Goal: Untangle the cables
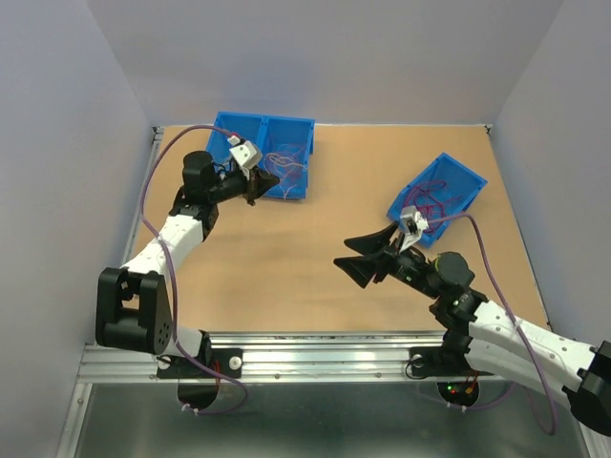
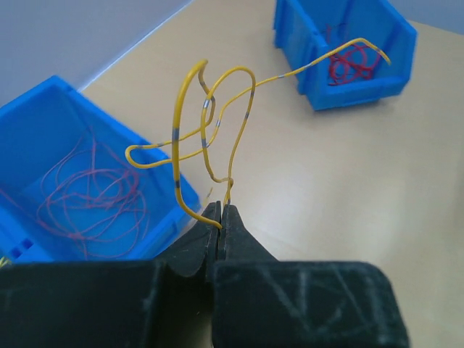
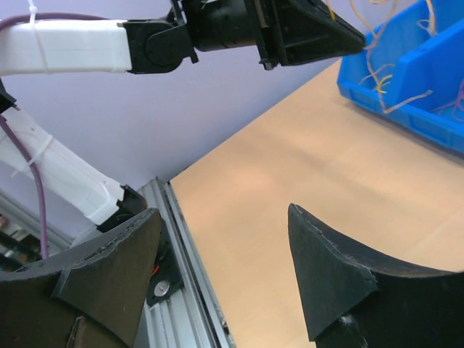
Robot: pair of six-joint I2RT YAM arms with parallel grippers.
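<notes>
My left gripper [image 2: 220,214] is shut on a thin yellow cable [image 2: 208,116] and holds its tangled loops up above the table. In the top view this gripper [image 1: 253,191] sits just in front of the blue double bin [image 1: 298,124]. Thin red and pink cables [image 2: 87,192] lie in the bin beside it. More red cables [image 2: 350,67] lie in the far blue bin [image 2: 395,32]. My right gripper [image 1: 342,252] is open and empty over mid-table, pointing left; its jaws stand wide apart in the right wrist view [image 3: 225,212].
The tilted single blue bin [image 1: 468,176] stands at the right behind my right arm. In the right wrist view the double bin [image 3: 370,98] holds yellow-orange wires [image 3: 380,69], and the left gripper's fingers [image 3: 312,32] are above. A metal rail [image 1: 315,348] edges the table's near side.
</notes>
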